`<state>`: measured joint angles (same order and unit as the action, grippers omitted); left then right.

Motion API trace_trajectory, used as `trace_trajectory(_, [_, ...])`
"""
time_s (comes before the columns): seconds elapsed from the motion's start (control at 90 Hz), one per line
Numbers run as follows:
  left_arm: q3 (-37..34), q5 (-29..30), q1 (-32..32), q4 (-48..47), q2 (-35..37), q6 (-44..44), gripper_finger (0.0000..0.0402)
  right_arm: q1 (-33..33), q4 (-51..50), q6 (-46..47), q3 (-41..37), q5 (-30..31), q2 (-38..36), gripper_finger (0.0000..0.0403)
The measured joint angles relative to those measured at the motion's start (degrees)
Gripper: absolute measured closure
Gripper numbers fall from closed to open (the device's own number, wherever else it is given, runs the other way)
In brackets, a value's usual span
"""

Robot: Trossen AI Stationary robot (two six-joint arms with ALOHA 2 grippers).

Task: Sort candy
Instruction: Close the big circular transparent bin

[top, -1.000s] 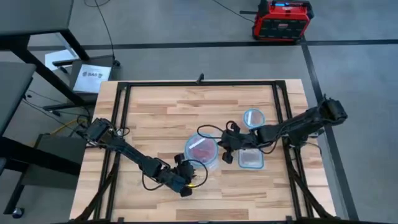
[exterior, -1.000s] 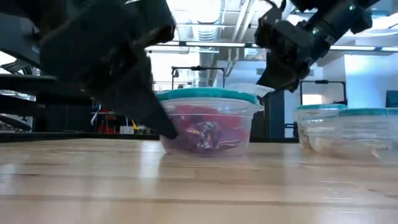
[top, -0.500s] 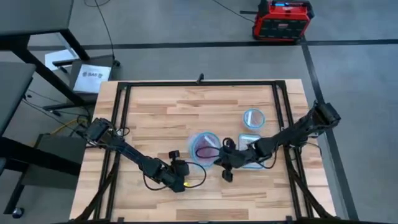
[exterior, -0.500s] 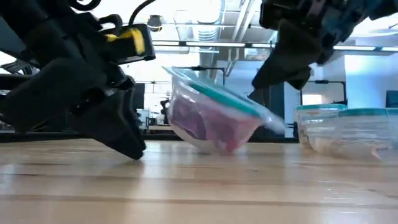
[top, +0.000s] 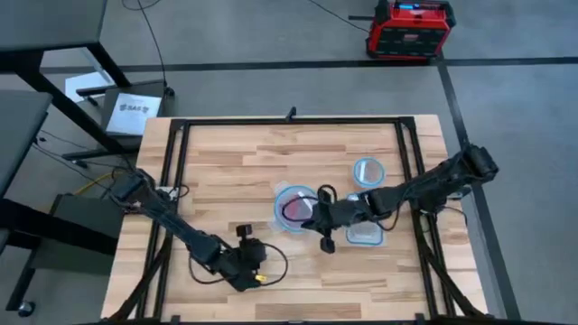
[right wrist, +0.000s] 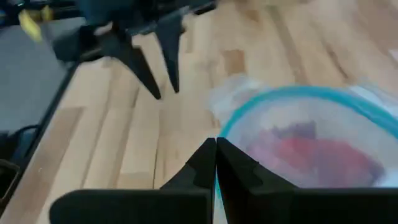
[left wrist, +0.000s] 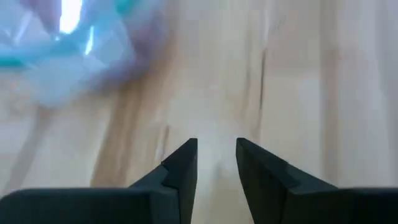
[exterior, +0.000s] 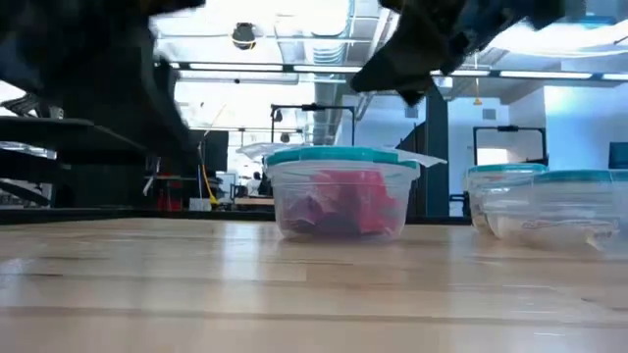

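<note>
Wood planks of your bench [top: 235,171] carry three clear containers: a round bowl with a bluish rim [top: 296,208] near the middle, a smaller round bowl [top: 368,170] farther back on the right, and a rectangular tub [top: 365,232] just right of the big bowl.

You find the candy [exterior: 339,206] inside the big bowl: red and purple wrappers heaped together, seen through its clear wall in the low view and from above as a reddish patch [top: 296,210]. In that low view the bowl [exterior: 339,191] sits upright and flat on the bench. The right wrist view shows the same sweets [right wrist: 311,152] under the teal rim [right wrist: 298,93].

Your right gripper [top: 323,215] sits above the bowl's right edge, the arm reaching in from the right side over the tub. In its own wrist view its jaws [right wrist: 216,155] are pressed together with no gap, their tips in the air above the bowl, clear of its rim.

Your left gripper [top: 246,255] is well apart from the bowl, low near the front left of the bench. Its jaws [left wrist: 216,155] stand a little apart with bare wood between them, holding nothing. A blurred piece of the bowl [left wrist: 68,50] shows beyond them.
</note>
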<state>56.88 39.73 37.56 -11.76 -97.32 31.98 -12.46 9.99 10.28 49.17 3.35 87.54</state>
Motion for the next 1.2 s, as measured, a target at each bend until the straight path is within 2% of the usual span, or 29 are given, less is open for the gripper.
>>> trace_trajectory(0.167, [0.00, 1.26, -1.44, 5.29, 4.04, -2.31, 0.0305, 8.76, 11.93, -8.11, -3.44, -14.22, 0.28, 0.0403])
trace_trajectory(0.267, [0.00, -0.93, -3.20, 11.11, 4.05, -5.70, 0.0305, 11.32, 20.29, -10.25, -5.18, -19.21, 3.86, 0.0403])
trace_trajectory(0.4, [0.02, -2.25, -4.65, 12.96, 4.09, -7.11, 0.0305, 11.59, 29.20, -10.81, -4.97, -22.78, 11.83, 0.0403])
trace_trajectory(0.556, [0.05, -1.19, -4.99, 10.99, 4.51, -7.34, 0.0305, 11.78, 36.39, -10.95, -4.53, -22.86, 19.52, 0.0403])
trace_trajectory(0.667, [0.04, -0.12, -5.53, 6.69, 4.49, -6.67, 0.0305, 13.08, 37.56, -11.97, -4.29, -22.57, 23.13, 0.0403])
trace_trajectory(0.822, [-1.04, 0.92, -7.01, 1.12, 4.51, -3.66, 0.0305, 13.67, 37.89, -11.84, -4.03, -22.21, 24.81, 0.0403])
trace_trajectory(1.089, [-5.35, 1.02, -10.26, 5.50, 4.49, -4.32, 0.0305, 13.47, 36.97, -11.41, -4.05, -21.59, 24.92, 0.0403])
trace_trajectory(1.2, [-6.59, -3.47, -12.15, 10.38, 4.49, -6.36, 0.0305, 13.47, 36.77, -11.20, -4.07, -21.50, 24.96, 0.0403])
